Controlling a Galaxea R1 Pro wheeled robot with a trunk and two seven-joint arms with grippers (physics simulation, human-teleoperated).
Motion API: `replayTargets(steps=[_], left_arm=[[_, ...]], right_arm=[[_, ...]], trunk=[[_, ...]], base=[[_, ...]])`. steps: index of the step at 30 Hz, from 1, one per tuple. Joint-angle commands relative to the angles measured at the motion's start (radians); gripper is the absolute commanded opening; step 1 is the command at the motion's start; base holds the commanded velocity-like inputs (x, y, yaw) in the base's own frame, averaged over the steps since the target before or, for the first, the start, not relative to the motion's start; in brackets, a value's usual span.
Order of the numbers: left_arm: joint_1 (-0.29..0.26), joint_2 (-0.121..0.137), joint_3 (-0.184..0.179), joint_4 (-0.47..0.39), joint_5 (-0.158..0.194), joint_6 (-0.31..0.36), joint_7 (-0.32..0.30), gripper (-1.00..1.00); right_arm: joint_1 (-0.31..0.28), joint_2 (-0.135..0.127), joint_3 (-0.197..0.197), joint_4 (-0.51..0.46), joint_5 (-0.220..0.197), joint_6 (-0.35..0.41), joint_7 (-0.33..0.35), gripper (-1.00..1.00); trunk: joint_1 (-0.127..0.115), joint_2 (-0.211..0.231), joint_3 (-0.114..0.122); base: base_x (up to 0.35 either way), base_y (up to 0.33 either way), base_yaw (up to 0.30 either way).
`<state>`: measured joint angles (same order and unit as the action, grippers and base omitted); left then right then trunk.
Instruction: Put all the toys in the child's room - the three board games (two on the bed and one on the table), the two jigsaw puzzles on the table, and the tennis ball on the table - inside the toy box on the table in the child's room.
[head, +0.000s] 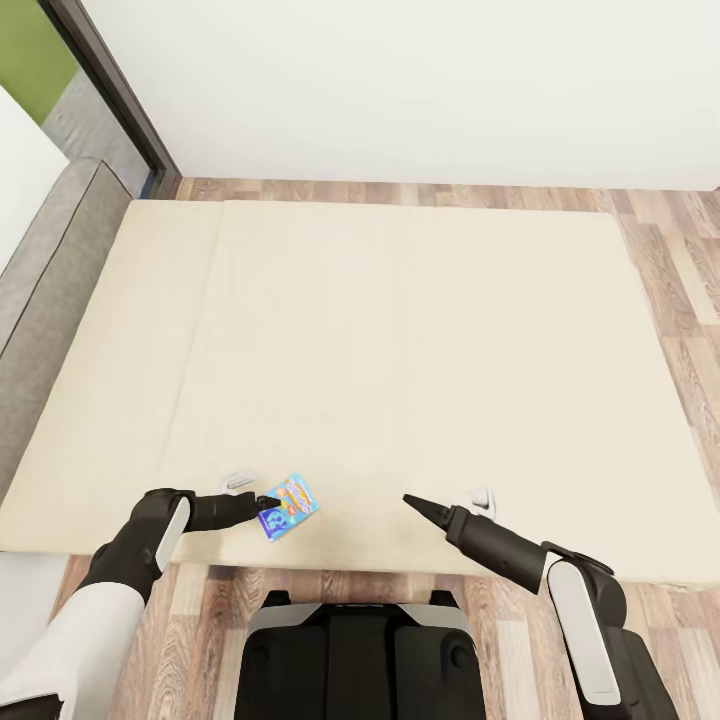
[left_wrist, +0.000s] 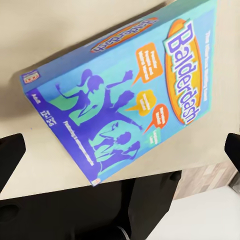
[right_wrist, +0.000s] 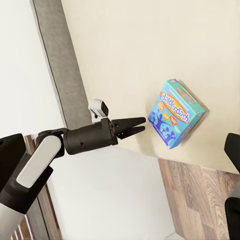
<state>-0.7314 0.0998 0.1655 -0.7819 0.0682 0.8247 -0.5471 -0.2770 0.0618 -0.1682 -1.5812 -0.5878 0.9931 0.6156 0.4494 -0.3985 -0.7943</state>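
Observation:
A small blue board game (head: 289, 507) lies flat on the beige mattress of the bed (head: 400, 340), close to its near edge. My left gripper (head: 268, 503) is right beside the box's left end, open, with nothing between its fingers. In the left wrist view the blue box (left_wrist: 125, 95) lies ahead of the left gripper (left_wrist: 121, 150), one dark fingertip (left_wrist: 10, 155) at each side. The right wrist view shows the left gripper (right_wrist: 134, 127) a short gap away from the box (right_wrist: 177, 112). My right gripper (head: 412, 501) hovers open over bare mattress to the box's right.
The grey headboard (head: 50, 270) runs along the bed's left side. Wood-plank floor (head: 680, 290) borders the bed on the right, far and near sides. A white wall (head: 400, 90) stands behind. A dark window frame (head: 110, 90) is at the top left. My base (head: 350, 650) stands at the bed's edge.

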Motion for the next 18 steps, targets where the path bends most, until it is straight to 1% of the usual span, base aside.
replayTargets(steps=[1, 4, 7, 18], left_arm=[[0.000, 0.000, 0.002, 0.000, 0.007, 0.008, 0.001, 1.00], [0.000, 0.000, 0.001, 0.000, 0.007, 0.008, 0.001, 1.00], [0.000, 0.000, 0.002, 0.000, 0.007, 0.008, 0.001, 1.00], [0.000, 0.001, 0.003, 0.000, 0.007, 0.008, 0.001, 1.00]], right_arm=[[-0.001, 0.001, -0.002, 0.000, 0.005, 0.005, 0.006, 1.00], [-0.001, 0.001, -0.001, 0.000, 0.005, 0.005, 0.006, 1.00], [-0.001, 0.001, -0.001, 0.000, 0.005, 0.006, 0.006, 1.00], [-0.001, 0.003, 0.002, 0.000, 0.005, 0.004, 0.007, 1.00]], trunk=[[0.001, -0.001, -0.001], [0.001, -0.001, -0.001], [0.001, -0.001, -0.001], [0.001, -0.001, -0.001]], base=[[0.000, -0.106, 0.000], [0.000, -0.164, 0.000], [0.000, -0.084, 0.000], [0.000, -0.010, 0.000]])
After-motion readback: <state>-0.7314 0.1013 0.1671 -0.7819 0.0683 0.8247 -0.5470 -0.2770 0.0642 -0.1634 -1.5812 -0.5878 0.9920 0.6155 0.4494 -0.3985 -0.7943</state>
